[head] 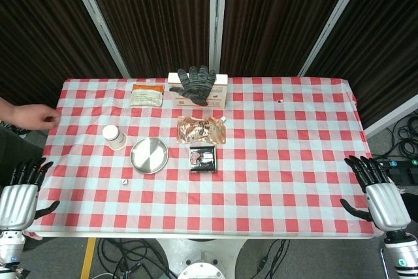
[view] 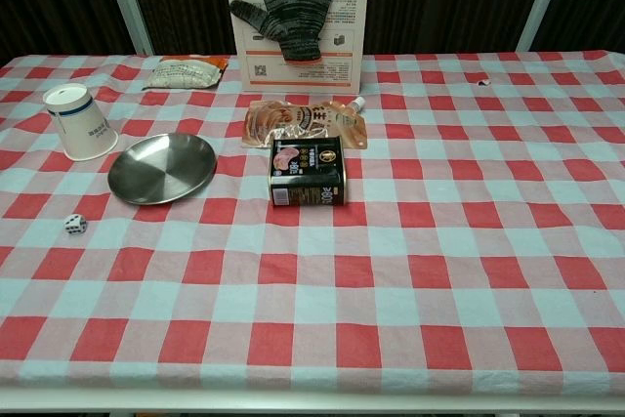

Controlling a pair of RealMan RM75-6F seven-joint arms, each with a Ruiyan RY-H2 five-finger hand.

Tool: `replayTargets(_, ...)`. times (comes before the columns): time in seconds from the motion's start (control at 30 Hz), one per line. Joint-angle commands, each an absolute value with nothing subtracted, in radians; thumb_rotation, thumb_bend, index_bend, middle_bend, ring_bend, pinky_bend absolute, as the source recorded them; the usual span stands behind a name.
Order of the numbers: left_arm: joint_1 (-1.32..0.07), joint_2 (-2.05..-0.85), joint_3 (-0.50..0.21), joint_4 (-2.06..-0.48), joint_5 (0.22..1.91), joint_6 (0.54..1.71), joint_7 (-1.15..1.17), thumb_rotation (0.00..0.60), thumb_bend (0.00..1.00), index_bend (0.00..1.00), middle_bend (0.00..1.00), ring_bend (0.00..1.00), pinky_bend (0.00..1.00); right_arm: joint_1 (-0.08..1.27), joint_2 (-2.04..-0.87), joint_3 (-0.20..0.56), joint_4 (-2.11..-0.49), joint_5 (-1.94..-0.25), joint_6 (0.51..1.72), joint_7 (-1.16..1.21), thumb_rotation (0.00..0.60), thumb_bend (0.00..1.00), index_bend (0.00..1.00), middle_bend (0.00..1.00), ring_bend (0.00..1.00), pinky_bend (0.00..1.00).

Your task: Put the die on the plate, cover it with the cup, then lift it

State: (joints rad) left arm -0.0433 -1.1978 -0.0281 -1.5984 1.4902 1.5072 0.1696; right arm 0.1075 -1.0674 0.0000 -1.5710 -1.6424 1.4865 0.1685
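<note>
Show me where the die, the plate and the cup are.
die [view: 75, 225], chest view, on its top face
plate [view: 161, 168], chest view, on its bare middle
cup [view: 80, 124], chest view, on its side wall

A glove [view: 292, 9] drapes over a box [view: 337, 41]; nearby lie a packet [view: 183, 72], a pouch [view: 301, 122] and a dark can [view: 309, 173] on the checked tabletop [view: 439, 271]

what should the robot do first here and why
Probably reach the left hand toward the die. The die lies on the cloth just short of the plate, which is bare, and the cup stands upside down beside it. Both hands hang open off the table's near corners, and the left is nearer the die than the right hand.
</note>
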Motion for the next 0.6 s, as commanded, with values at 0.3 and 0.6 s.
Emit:
replayTargets(0.3,-0.049,-1.202,-0.027,-1.591,1.487,1.498,0.168,0.6,0.13,0.13,0.08,0.03,0.0,0.106,-1.067,0.0,-1.576,-1.64,1.491,0.161,0.6,0.14,0.08,0.07,0.0,0.0)
replayTargets(0.6,-0.068,-1.208,-0.026,-1.586,1.506,1.48,0.161,0.6,0.12,0.13,0.08,0.03,0.0,0.078,-1.071,-0.007,-1.559,-1.634,1.525,0.181,0.6,0.14,0.08,0.07,0.0,0.0)
